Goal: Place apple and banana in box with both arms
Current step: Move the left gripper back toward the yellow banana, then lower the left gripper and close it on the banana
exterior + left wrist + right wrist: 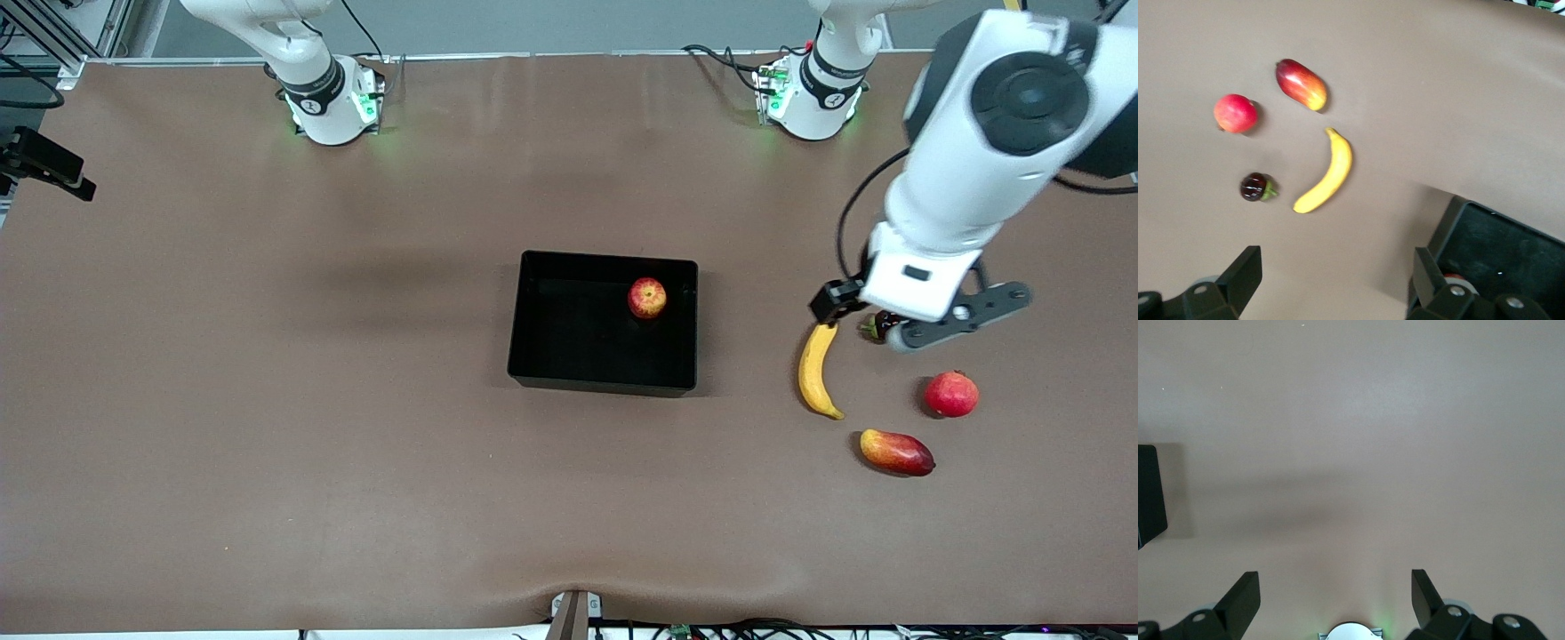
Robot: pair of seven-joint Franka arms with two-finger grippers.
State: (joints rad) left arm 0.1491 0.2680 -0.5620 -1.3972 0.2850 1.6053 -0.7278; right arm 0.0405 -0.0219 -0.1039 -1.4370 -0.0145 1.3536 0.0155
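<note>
Fruit lies on a brown table point(267, 400), and one piece is already in the box point(569, 360). The box is black and shallow and sits in the middle of the table. The apple point(647, 298) rests inside it, in the corner toward the left arm's end and away from the front camera.

The banana point(816, 371) is on the table, well apart from the box, toward the left arm's end. It is long, yellow and curved. Just beside its upper tip is a small dark fruit point(1255, 187) with a green bit on it. A round red fruit point(951, 394) lies near the banana, more toward the left arm's end. A red and yellow mango point(896, 452) lies nearer the front camera than both.

The left gripper point(1335, 280) hangs in the air over the table by the banana's upper tip and the small dark fruit. Its jaws are spread wide and hold nothing.

The right gripper point(1335, 600) is up over bare table, with a corner of the box showing at the edge of its wrist view. Its jaws are spread wide too, and they hold nothing.
</note>
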